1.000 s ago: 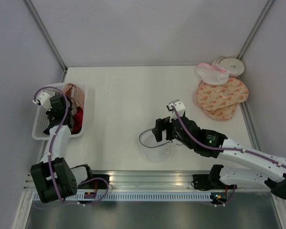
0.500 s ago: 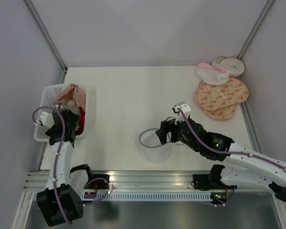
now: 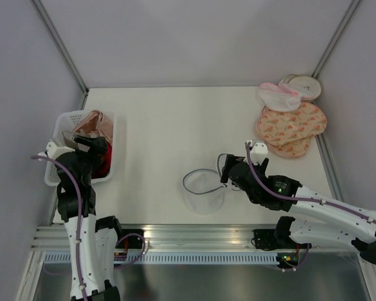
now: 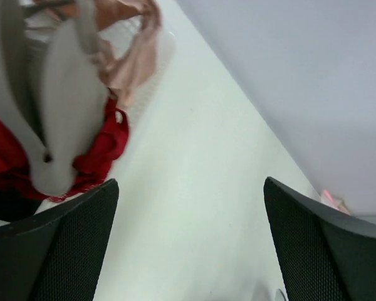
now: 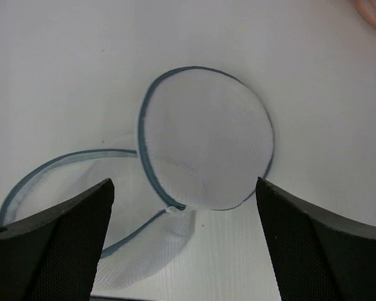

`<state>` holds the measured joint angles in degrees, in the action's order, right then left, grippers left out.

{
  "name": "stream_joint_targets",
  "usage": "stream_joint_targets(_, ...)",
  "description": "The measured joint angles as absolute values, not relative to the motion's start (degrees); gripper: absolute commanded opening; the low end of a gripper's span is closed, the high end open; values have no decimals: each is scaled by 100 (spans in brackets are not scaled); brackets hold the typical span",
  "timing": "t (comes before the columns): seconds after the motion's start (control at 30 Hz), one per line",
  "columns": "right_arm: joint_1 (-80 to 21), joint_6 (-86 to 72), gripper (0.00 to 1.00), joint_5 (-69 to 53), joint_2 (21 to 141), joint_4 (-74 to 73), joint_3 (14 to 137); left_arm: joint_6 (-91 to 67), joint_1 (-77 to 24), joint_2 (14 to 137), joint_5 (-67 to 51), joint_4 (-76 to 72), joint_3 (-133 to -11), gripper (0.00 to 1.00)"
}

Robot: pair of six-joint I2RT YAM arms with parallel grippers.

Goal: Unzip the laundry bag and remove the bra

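We see the laundry bag (image 3: 203,190) standing on the counter (image 3: 163,125) near its front edge, about midway between the two arms. Its mouth is open. From the right wrist its round mesh panel (image 5: 207,147) with the dark rim lies folded out beside the other rim, the two joined at one spot. We see nothing inside the mesh.

The right fingers (image 5: 50,244) are spread wide with nothing between them. They hang over the bag, just to its right in the overhead view. We cannot tell whether they touch its rim.

At the left edge of the counter sits a white basket (image 3: 55,170). The left fingers (image 4: 62,251) are above it, also wide apart and holding nothing. Close to the left wrist camera and blurred, we make out the bra (image 4: 62,106), a greyish-beige soft piece. It is out of the bag and over the basket, in front of a red garment (image 4: 106,141), with a peach garment (image 4: 135,53) behind it. We cannot tell whether it rests on them or hangs free.

In the far right corner lie the flat peach patterned rounds (image 3: 291,128). A white mesh pouch with pink trim (image 3: 279,97) sits just behind them
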<state>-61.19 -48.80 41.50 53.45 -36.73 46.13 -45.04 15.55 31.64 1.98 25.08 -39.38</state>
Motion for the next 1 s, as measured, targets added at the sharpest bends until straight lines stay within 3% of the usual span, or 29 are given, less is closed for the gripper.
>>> stream_joint_targets(0.17, -6088, -6705, 98, 4536, 5078, -4073, 3892, -4357, 1525, 2506, -1424, 2410, -3579, 100)
stream_joint_targets(0.3, -6086, -7693, 98, 4250, 4694, -3452, 2508, -4309, 1500, 1911, -2493, 2467, -3079, 100)
stream_joint_targets(0.47, -6062, -8379, 98, 3885, 4932, -2849, 1918, -4215, 1459, 1789, -3564, 2482, -2991, 100)
stream_joint_targets(0.93, -6053, -9223, 95, 3780, 4939, -1177, 1476, -4204, 1400, 1772, -4543, 2290, -2696, 100)
stream_joint_targets(1.0, -6053, -9251, 90, 3830, 5054, -1083, 1579, -4206, 1398, 1831, -4648, 2259, -2679, 100)
